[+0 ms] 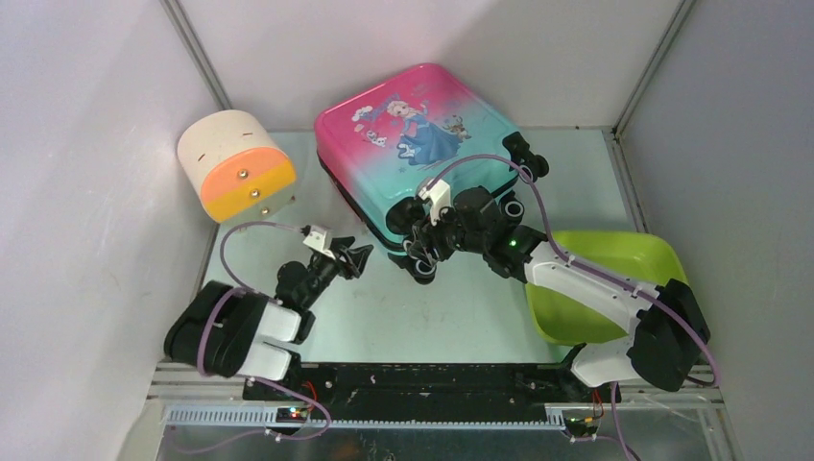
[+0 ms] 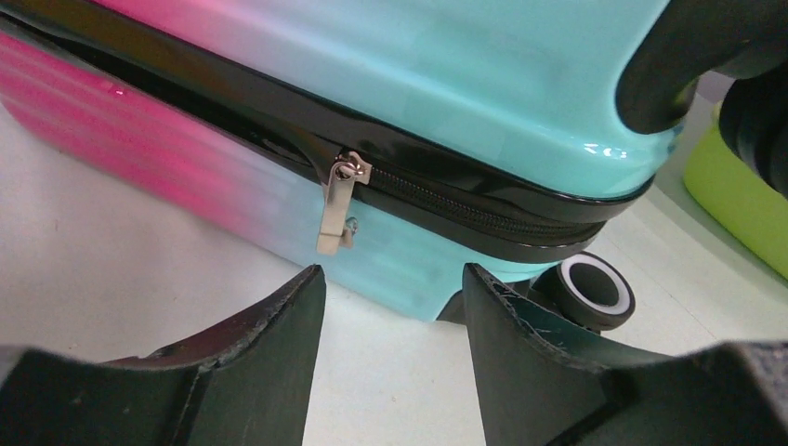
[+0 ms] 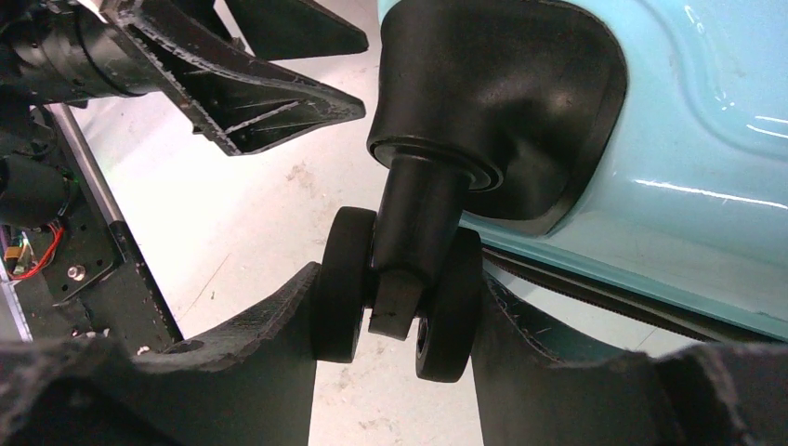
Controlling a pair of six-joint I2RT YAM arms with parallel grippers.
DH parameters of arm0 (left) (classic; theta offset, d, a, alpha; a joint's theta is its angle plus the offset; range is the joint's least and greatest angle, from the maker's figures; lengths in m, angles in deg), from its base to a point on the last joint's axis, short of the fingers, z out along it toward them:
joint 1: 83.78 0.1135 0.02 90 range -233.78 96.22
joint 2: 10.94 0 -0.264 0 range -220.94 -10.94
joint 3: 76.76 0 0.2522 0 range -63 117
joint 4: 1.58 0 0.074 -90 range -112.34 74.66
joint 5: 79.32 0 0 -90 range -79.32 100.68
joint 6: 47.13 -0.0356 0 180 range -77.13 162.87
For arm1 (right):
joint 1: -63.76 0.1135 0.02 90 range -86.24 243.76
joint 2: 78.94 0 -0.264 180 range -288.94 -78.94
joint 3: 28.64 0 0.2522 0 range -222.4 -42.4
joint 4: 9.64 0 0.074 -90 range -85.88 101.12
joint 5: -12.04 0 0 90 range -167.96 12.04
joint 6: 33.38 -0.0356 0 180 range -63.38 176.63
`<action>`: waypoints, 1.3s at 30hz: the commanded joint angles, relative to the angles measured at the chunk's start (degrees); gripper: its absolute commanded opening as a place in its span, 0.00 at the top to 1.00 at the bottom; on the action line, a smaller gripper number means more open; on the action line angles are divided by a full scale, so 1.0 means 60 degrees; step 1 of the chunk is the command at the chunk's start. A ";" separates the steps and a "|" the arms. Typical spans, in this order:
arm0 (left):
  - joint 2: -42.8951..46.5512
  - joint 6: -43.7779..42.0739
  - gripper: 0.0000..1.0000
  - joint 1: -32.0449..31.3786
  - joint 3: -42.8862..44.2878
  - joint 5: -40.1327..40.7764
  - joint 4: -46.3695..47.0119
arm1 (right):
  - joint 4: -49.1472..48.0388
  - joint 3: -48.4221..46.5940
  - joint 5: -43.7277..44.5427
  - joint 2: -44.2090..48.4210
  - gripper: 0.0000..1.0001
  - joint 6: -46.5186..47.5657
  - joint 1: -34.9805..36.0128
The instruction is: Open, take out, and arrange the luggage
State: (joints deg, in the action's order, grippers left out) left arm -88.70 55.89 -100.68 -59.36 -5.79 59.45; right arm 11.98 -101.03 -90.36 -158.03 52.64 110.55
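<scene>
The luggage lies flat with its lid up, pink at the far end and teal at the near end, with the princess print on top. My left gripper is open just in front of its near-left side. A silver zipper pull hangs a little beyond the left gripper, untouched. The zip teeth to the right of the pull are closed. My right gripper is shut on a black double wheel at the luggage's near corner.
A cream-and-orange cylinder stands at the back left by the wall. A lime-green tub sits at the right under my right arm. White walls close in the sides and back. Both grippers are close together.
</scene>
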 commanded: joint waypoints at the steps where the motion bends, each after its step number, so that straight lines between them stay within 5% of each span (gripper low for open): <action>1: -0.1185 0.0137 0.38 -0.0067 0.0268 0.0118 0.2715 | -0.0384 0.0060 -0.0891 0.0408 1.00 0.1084 -0.0011; 16: -0.1915 -0.0695 0.38 0.0034 0.1054 -0.0182 0.2310 | -0.0545 0.0060 -0.0915 0.0364 1.00 0.1151 -0.0012; 27: -0.1181 -0.0046 0.96 -0.0014 0.0721 -0.1363 0.1926 | -0.0500 0.0061 -0.0809 0.0294 1.00 0.1065 -0.0008; 29: -0.0911 -0.0100 1.00 -0.0043 0.0812 -0.1449 0.1334 | -0.0500 0.0060 -0.0793 0.0258 1.00 0.0986 -0.0009; 37: 0.0290 -0.0361 0.99 -0.0084 0.0944 -0.0590 -0.1287 | -0.0526 0.0060 -0.0761 0.0188 1.00 0.0863 -0.0017; 39: 0.0508 -0.0206 0.81 -0.0083 0.0953 0.0219 -0.1509 | -0.0477 0.0060 -0.0751 0.0219 1.00 0.0900 -0.0028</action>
State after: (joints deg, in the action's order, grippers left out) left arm -88.50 55.28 -100.81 -54.94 -10.86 57.02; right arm 11.89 -100.55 -90.62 -157.55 53.64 110.35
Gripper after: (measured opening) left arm 0.099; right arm 0.544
